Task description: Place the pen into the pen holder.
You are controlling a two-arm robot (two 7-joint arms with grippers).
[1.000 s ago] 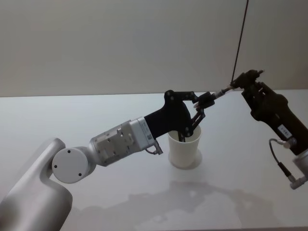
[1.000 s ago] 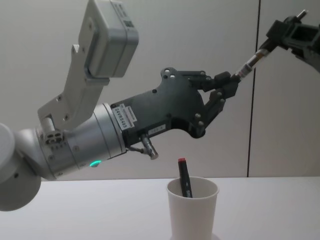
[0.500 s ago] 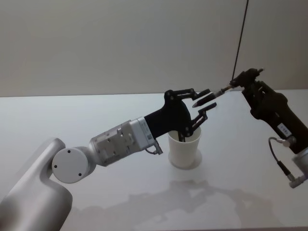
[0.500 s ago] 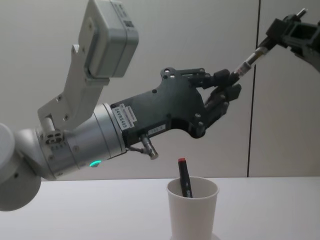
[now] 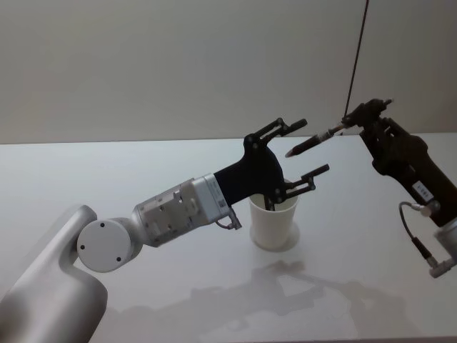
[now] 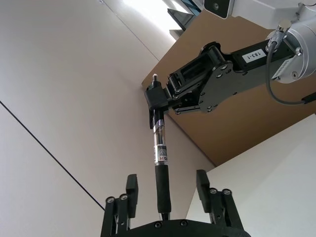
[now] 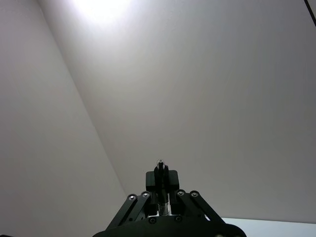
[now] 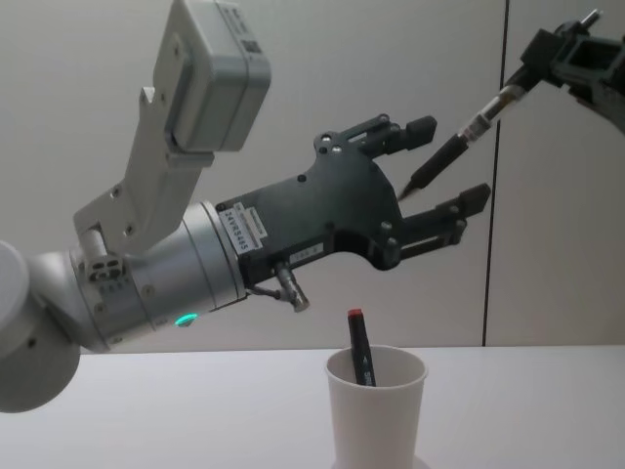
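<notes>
Two arms face each other above the table (image 5: pixel 107 179). The right gripper (image 5: pixel 357 118) clamps the top end of the pen (image 5: pixel 318 139), holding it aslant in mid-air. Its tip lies between the widely spread fingers of the left gripper (image 5: pixel 314 146), touching neither. Below stands the pen holder (image 5: pixel 273 225), with a red-capped marker (image 8: pixel 359 347) inside.

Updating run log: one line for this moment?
left end effector open around pen tip | right end effector shut on pen | pen holder holds second pen
</notes>
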